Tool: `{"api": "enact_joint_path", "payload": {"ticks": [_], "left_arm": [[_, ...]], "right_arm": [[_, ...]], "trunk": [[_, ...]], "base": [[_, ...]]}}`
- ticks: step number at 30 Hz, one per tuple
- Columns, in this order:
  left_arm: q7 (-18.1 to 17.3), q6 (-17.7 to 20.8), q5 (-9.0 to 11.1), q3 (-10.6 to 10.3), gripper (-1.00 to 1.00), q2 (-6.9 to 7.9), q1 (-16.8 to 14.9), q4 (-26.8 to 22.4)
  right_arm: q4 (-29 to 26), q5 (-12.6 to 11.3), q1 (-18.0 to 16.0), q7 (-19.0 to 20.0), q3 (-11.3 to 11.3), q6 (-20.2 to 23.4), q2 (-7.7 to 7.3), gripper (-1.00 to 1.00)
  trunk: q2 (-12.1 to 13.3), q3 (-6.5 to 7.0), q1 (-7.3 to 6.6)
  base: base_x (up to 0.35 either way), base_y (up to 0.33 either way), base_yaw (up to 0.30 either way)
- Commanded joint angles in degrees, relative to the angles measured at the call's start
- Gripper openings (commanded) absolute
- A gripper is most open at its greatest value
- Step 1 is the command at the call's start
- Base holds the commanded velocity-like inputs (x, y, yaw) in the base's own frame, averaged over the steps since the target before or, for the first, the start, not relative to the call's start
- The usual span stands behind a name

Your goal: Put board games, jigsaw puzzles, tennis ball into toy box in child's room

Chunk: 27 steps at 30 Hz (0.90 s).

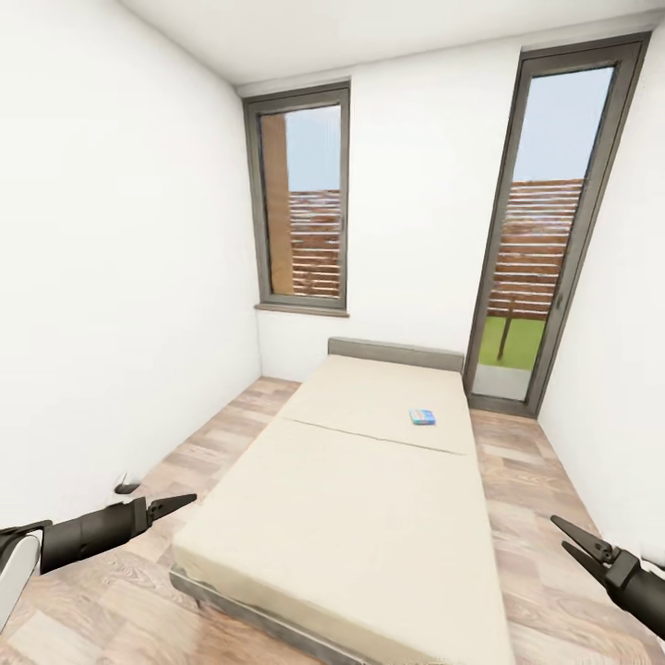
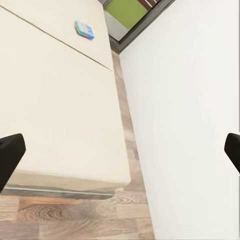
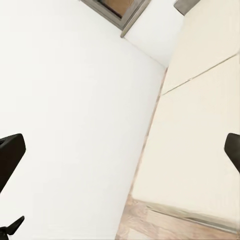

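**Board game out of reach, far half of bed**

The blue board game [image 1: 422, 417] lies flat on the bed [image 1: 351, 517] beyond the seam, toward the right edge, well apart from both my grippers. It lies ahead, nearer my right gripper's [image 1: 574, 542] side. My left gripper [image 1: 174, 504] hangs at the bed's near left corner. Both sets of fingers stand spread and empty. Its long axis: roughly across the bed. I judge an approach along the right side is needed first.

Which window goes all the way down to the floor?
The tall right window reaches the floor, showing grass. The left window stops at a sill above it.
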Motion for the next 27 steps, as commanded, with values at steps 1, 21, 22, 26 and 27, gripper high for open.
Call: {"api": "enact_joint_path", "payload": {"ticks": [1, 21, 22, 26, 27], "left_arm": [[-0.26, 0.22, -0.13, 0.04, 1.00, 0.00, -0.02, 0.00], [-0.31, 0.30, -0.13, 0.04, 1.00, 0.18, -0.02, 0.00], [-0.31, 0.30, -0.13, 0.04, 1.00, 0.18, -0.02, -0.01], [-0.36, 0.30, -0.13, 0.07, 1.00, 0.26, -0.02, 0.00], [-0.37, 0.30, -0.13, 0.08, 1.00, 0.28, -0.02, 0.01]], "right_arm": [[0.02, -0.03, 0.01, 0.14, -0.05, 0.27, -0.01, 1.00], [-0.09, -0.11, -0.31, 0.08, 0.64, -0.03, 0.44, 1.00], [-0.14, -0.10, -0.32, 0.00, 0.76, -0.07, 0.46, 1.00], [-0.42, 0.13, -0.38, -0.33, 2.62, -0.42, 0.51, 1.00], [-0.45, 0.20, -0.43, -0.36, 3.24, -0.49, 0.50, 1.00]], "trunk": [[-0.03, -0.03, 0.02], [-0.03, -0.81, 0.02], [-0.03, -0.90, 0.02], [-0.03, -1.24, 0.02], [-0.03, -1.32, 0.02]], "base": [[-0.007, -0.282, -0.211], [0.075, -0.149, -0.201], [0.021, -0.077, 0.004], [0.011, -0.042, 0.075], [0.005, -0.020, 0.126]]}}
